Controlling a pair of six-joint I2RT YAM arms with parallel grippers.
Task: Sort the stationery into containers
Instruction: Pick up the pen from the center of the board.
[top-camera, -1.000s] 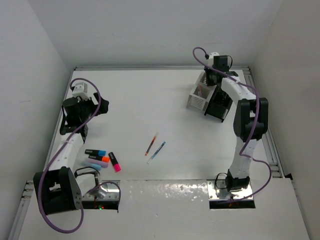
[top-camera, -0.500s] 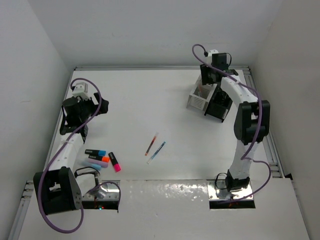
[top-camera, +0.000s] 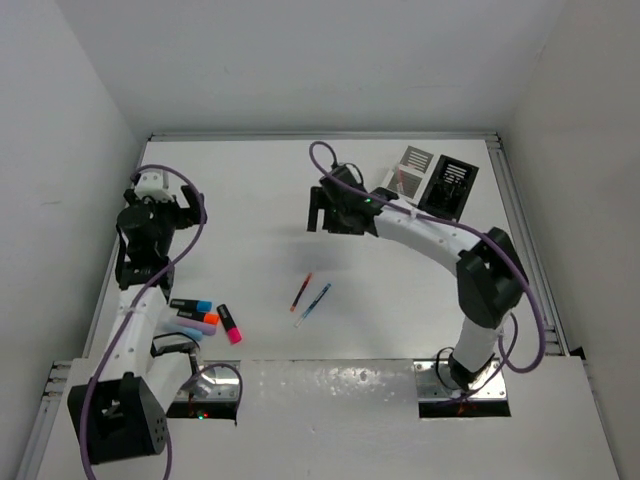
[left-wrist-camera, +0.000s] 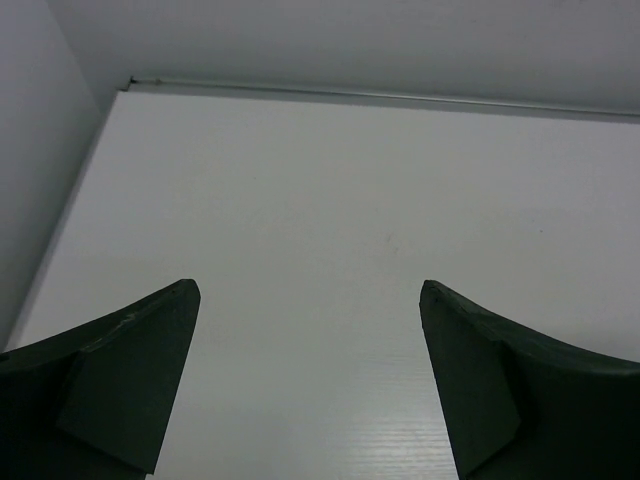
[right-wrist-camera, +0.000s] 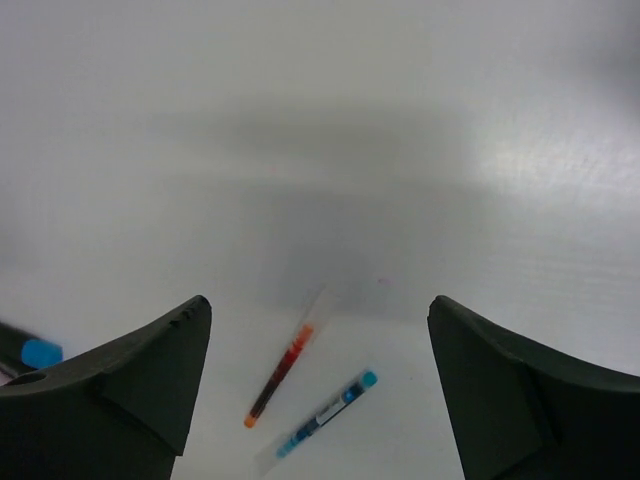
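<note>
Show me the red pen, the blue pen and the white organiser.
red pen (top-camera: 301, 292), top view, middle of barrel.
blue pen (top-camera: 314, 304), top view, middle of barrel.
white organiser (top-camera: 415, 159), top view, slatted wall.

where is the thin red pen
Near the centre of the top view, the thin red pen lies just left of the thin blue pen, not touching it.

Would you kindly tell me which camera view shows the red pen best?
The right wrist view: the red pen lies large and unobstructed beside the blue pen. The top external view shows it small; the left wrist view shows none of it.
</note>
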